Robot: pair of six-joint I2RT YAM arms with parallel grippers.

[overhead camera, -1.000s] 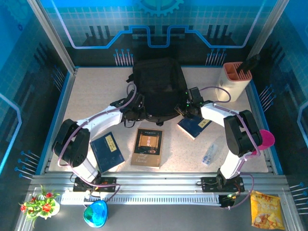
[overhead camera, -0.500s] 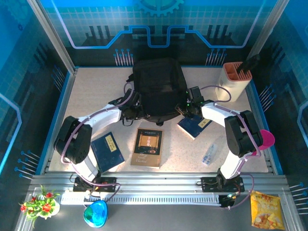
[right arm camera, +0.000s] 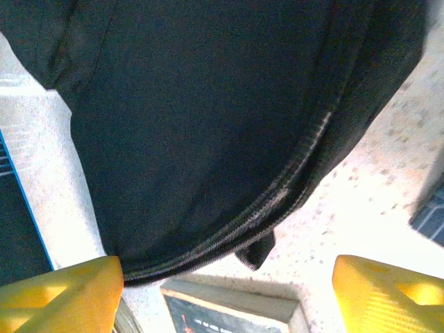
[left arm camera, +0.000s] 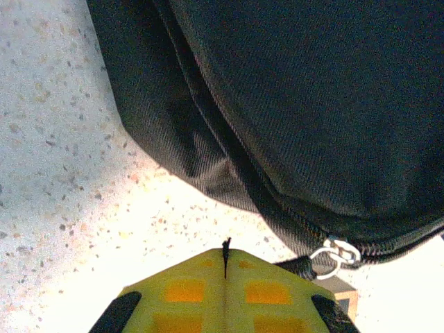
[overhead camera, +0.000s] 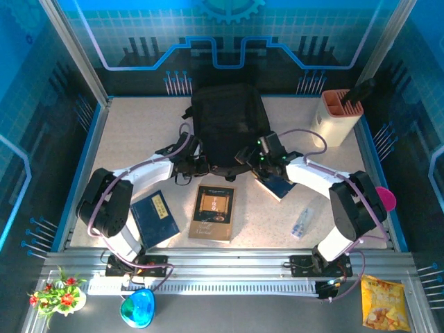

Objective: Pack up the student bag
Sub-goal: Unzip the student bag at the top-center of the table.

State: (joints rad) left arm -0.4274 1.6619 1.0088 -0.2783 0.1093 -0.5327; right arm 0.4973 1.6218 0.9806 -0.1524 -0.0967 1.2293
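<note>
The student bag point(overhead camera: 229, 121) is a large black backpack lying at the back middle of the table. My left gripper point(overhead camera: 200, 166) is at its near-left corner. In the left wrist view the yellow fingers point(left arm camera: 187, 295) are pressed shut on a thin black sliver at their tips point(left arm camera: 225, 251). A black cord runs from there to the metal zipper ring point(left arm camera: 338, 253) on the bag point(left arm camera: 312, 104). My right gripper point(overhead camera: 248, 157) stands open at the bag's near edge. Its fingers point(right arm camera: 62, 291) flank the zipper seam and a small black tab point(right arm camera: 257, 253) without touching them.
A brown book point(overhead camera: 214, 212) lies just in front of the bag, a blue book point(overhead camera: 154, 218) to its left. Another blue book point(overhead camera: 277, 186) lies partly under my right arm. A white and orange holder point(overhead camera: 340, 114) stands at the back right. A pink cup point(overhead camera: 385, 200) and a small clear packet point(overhead camera: 303, 222) sit on the right.
My right gripper has opened wide and swung left to the bag's near edge. The left gripper has stayed shut and barely moved.
</note>
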